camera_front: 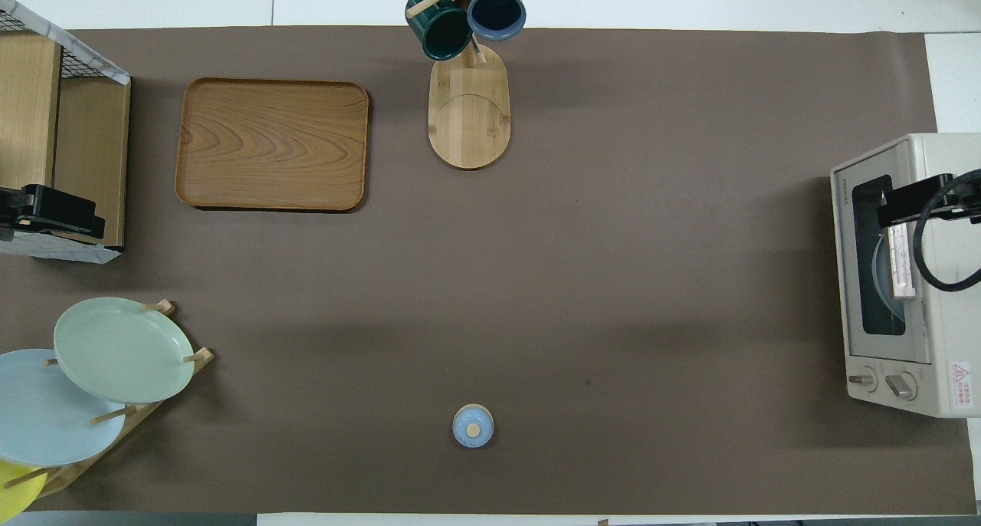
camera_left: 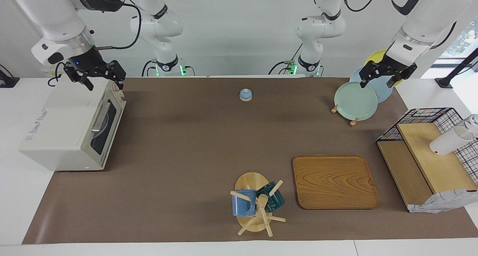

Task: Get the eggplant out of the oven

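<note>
A robotics lab, seemingly staged as a kitchen: two white arms are mounted at a desk (camera_left: 194, 144) against bare white walls, with an oven (camera_left: 71, 129), plate rack (camera_left: 353, 103) and mug tree (camera_left: 255, 207) on a brown mat.

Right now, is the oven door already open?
No: in the facing view the oven door stands shut, its bar handle flush against the front, and the right gripper hangs above its top edge.

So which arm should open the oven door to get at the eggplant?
The right arm. The right gripper hangs open just over the oven, near its closed door. The left gripper waits open near the wooden shelf, at the table's other end.
</note>
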`<state>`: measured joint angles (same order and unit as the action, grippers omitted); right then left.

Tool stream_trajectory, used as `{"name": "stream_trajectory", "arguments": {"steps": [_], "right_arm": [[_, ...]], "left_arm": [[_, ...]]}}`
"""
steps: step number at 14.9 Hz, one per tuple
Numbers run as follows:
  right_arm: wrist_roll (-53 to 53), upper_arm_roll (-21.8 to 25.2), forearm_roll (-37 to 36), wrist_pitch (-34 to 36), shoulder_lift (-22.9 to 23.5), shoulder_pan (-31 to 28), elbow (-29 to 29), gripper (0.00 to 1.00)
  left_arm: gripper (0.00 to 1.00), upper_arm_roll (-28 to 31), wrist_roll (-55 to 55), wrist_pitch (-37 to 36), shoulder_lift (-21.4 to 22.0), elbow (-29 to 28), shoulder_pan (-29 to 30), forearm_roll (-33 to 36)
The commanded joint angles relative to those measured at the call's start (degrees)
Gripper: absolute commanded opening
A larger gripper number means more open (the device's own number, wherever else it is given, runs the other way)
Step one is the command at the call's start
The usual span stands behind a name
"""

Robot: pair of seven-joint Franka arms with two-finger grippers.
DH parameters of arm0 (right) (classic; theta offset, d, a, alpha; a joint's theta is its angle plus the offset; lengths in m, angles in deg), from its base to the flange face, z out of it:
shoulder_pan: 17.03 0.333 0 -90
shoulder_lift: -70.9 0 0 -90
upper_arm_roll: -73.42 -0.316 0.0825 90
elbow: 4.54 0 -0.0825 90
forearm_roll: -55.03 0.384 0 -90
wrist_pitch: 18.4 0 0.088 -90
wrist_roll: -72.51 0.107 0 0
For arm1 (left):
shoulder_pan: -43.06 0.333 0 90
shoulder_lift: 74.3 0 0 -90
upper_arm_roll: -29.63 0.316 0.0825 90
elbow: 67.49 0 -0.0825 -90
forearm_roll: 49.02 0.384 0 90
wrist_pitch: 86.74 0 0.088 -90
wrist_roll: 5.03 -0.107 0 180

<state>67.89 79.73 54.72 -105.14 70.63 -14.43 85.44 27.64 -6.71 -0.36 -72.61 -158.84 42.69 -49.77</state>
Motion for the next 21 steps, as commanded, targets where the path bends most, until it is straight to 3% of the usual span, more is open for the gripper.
{"name": "stream_trajectory", "arguments": {"steps": [1, 10, 11, 12, 13, 14, 17, 19, 21], "right_arm": [[0.2, -0.1, 1.8, -0.7, -0.3, -0.6, 0.1, 1.0], [0.3, -0.5, 1.9, -3.0, -0.8, 0.0, 1.8, 1.0], [0.2, -0.5, 1.9, -3.0, -1.0, 0.0, 2.5, 0.72], [0.2, -0.4, 1.6, -2.9, -1.1, 0.1, 2.6, 0.32], [-0.5, -0.5, 1.5, -2.4, -1.3, -0.1, 3.0, 0.04], [-2.6, -0.5, 1.5, -2.7, -2.0, -0.4, 4.3, 0.0], [-1.8, -0.3, 0.8, -3.9, -3.0, -0.5, 7.0, 0.0], [13.6, -0.3, -2.8, -6.1, -3.6, -0.5, 9.8, 0.0], [18.2, -0.3, -4.0, -7.0, -3.0, -0.6, 13.1, 0.0]], "left_arm": [[1.0, -0.6, 0.0, -0.5, 1.5, -1.4, 1.0, -0.5], [1.0, -0.5, 0.0, -0.5, 1.5, -1.4, 1.0, -0.5], [1.0, -0.6, 0.0, -0.5, 1.5, -1.4, 1.0, -0.5], [1.0, -0.6, 0.0, -0.5, 1.5, -1.4, 1.0, -0.5], [1.0, -0.6, 0.0, -0.4, 1.5, -1.4, 1.0, -0.5], [1.0, -0.5, 0.0, -0.5, 1.5, -1.4, 1.0, -0.5], [1.0, -0.5, 0.0, -0.4, 1.5, -1.4, 1.0, -0.5], [1.0, -0.6, 0.0, -0.4, 1.5, -1.4, 1.0, -0.5], [1.0, -0.6, 0.0, -0.4, 1.5, -1.4, 1.0, -0.5]]}}
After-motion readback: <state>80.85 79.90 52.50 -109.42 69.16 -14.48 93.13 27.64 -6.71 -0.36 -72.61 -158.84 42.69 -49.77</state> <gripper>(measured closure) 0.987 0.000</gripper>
